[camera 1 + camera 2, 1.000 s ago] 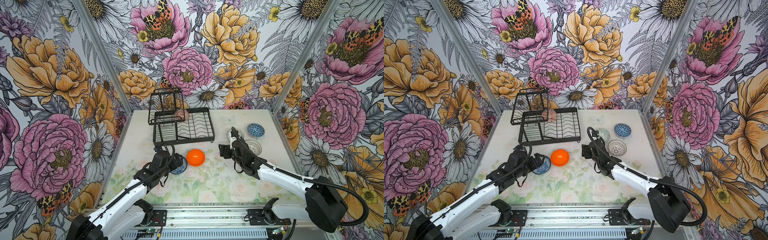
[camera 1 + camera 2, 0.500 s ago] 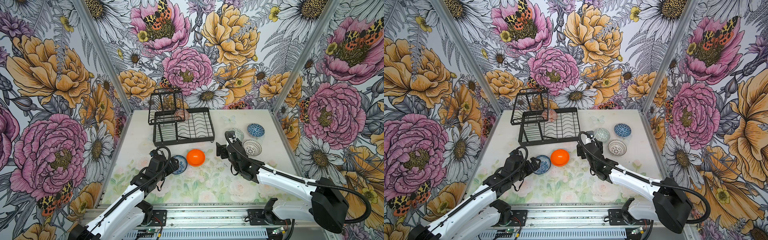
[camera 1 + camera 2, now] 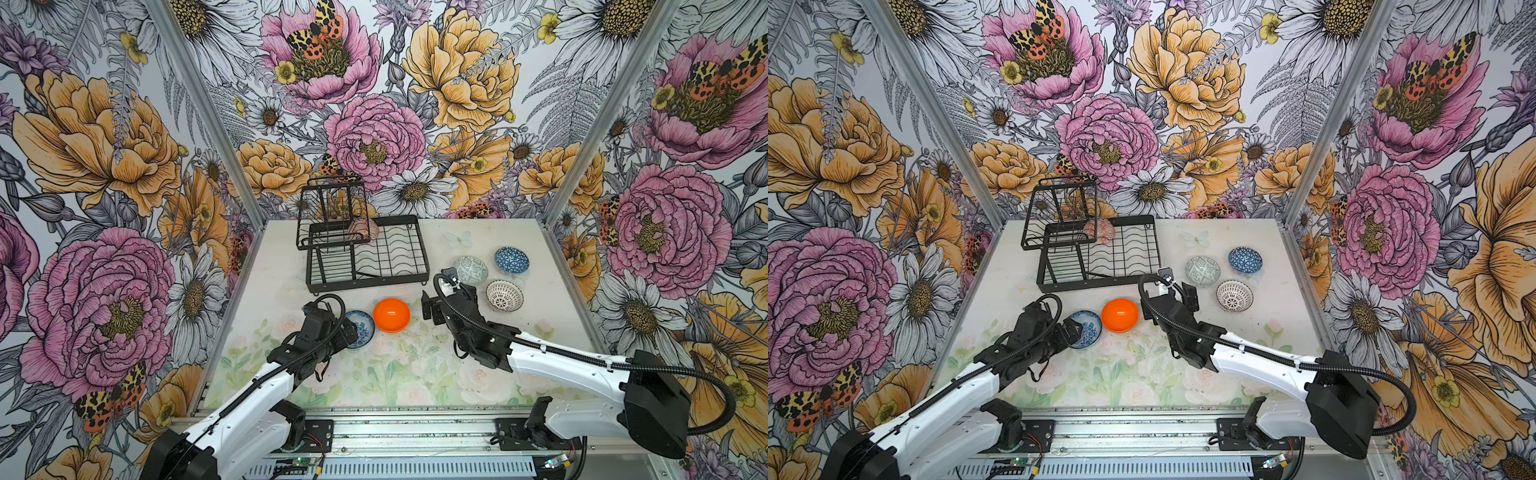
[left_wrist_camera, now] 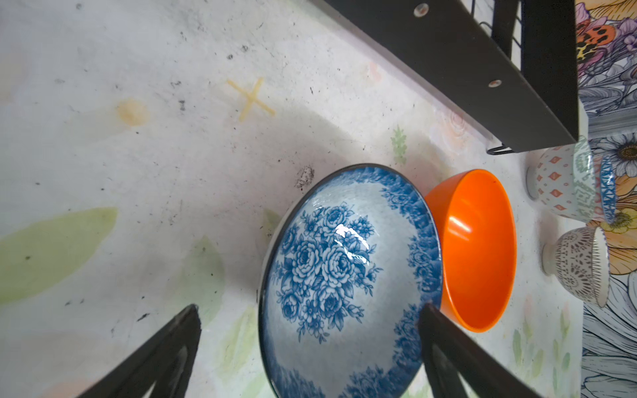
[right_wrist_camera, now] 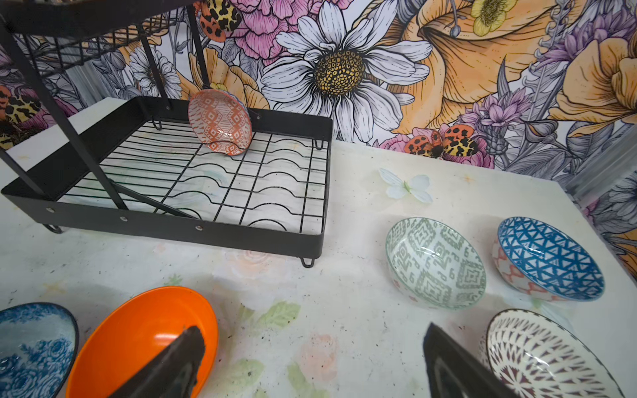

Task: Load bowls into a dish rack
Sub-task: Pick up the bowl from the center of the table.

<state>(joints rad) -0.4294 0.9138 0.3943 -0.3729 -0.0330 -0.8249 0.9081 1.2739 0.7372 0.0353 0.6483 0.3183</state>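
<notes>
Left claw [image 4: 308,306] is gaping around the blue floral bowl [image 4: 344,268] on the desk [image 4: 138,138], just beside the orange bowl [image 4: 482,248]. Right claw [image 5: 313,327] is hovering with jaws apart, empty. Judgement: best pinching the rim squarely, avoiding the orange bowl. Dish rack [image 5: 206,237] is holding one patterned bowl [image 5: 220,124].

White arm links [image 3: 257,392], black joints [image 3: 652,401], ribbed black cables [image 3: 731,407]

On the surface [image 3: 415,374], the first bowl [image 4: 344,268] lies just ahead of the left gripper [image 4: 309,310], with the second bowl [image 4: 479,248] just beside it. The right gripper [image 5: 313,329] sits between that second bowl and three more bowls [image 3: 470,270] [image 3: 511,260] [image 3: 504,296]. Beyond both grippers stands the dish rack [image 3: 365,283], with another bowl [image 5: 220,124] propped inside.
</notes>
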